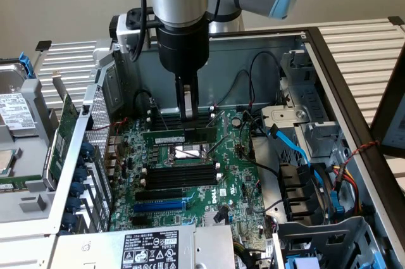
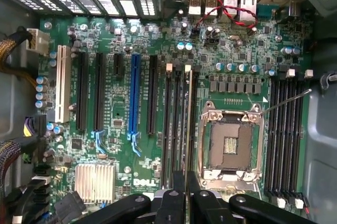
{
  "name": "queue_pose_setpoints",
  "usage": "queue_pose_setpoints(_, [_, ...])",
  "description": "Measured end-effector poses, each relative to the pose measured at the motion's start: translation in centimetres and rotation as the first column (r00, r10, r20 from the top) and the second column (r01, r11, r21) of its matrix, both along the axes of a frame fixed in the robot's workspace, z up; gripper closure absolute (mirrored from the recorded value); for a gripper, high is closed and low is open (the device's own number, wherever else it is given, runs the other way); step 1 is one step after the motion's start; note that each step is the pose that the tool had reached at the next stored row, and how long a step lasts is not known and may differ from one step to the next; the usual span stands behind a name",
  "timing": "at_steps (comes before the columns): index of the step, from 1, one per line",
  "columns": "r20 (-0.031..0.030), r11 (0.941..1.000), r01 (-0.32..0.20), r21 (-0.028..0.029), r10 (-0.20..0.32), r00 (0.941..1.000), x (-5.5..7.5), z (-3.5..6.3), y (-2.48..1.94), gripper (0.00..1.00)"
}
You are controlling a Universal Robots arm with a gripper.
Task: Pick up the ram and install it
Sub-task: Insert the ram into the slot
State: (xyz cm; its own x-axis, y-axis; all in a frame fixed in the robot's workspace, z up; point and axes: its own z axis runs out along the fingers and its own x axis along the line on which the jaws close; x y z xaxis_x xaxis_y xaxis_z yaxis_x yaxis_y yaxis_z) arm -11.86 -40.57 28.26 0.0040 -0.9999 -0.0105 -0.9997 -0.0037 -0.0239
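Note:
The ram (image 1: 179,136), a narrow green stick with a white label and black chips, is held on edge in my gripper, above the motherboard. In the wrist view the ram (image 2: 188,124) appears edge-on as a thin line beside the open socket (image 2: 230,142). My gripper (image 1: 188,117) hangs straight over the stick's middle, gripping its top edge. Its fingers (image 2: 179,187) are close together with the ram between them.
The motherboard (image 1: 234,183) lies in an open metal case (image 1: 266,50). A green expansion card (image 1: 63,133) stands at the exterior view's left. Empty black slots (image 1: 180,177) lie on the socket's near side. Blue and black cables (image 1: 297,155) crowd the exterior view's right.

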Motion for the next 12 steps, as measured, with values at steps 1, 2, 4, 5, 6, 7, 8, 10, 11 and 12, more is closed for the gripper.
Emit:
queue_pose_setpoints(1, [0.0,1.0,0.0,0.0,0.0,1.0,0.0,-0.09,-0.02,0.86])
queue_pose_setpoints(2, [0.0,1.0,0.0,-0.0001,0.0,1.0,0.0,-0.19,-0.04,0.86])
queue_pose_setpoints(4, [-0.0012,1.0,0.0,-0.0002,0.0,1.0,0.0,-0.4,-0.05,0.86])
queue_pose_setpoints(5, [-0.0024,1.0,0.0,-0.0002,0.0,1.0,0.0,-0.51,-0.05,0.86])
queue_pose_setpoints(6, [-0.0038,1.0,0.0,-0.0002,0.0,1.0,0.0,-0.6,-0.05,0.86])
queue_pose_setpoints(7, [-0.0052,1.0,0.0,-0.0001,0.0,1.0,0.0,-0.68,-0.05,0.86])
queue_pose_setpoints(8, [-0.0067,1.0,0.0,-0.0001,0.0,1.0,0.0,-0.77,-0.05,0.86])
queue_pose_setpoints(10, [-0.0097,1.0,0.0,0.0,0.0,1.0,0.0,-0.92,-0.06,0.86])
queue_pose_setpoints(11, [-0.0102,1.0,0.0,-0.0002,0.0,0.9999,0.0,-0.96,-0.09,0.86])
queue_pose_setpoints(12, [-0.0104,1.0,0.0,-0.0004,0.0,0.9999,0.0,-0.97,-0.15,0.86])
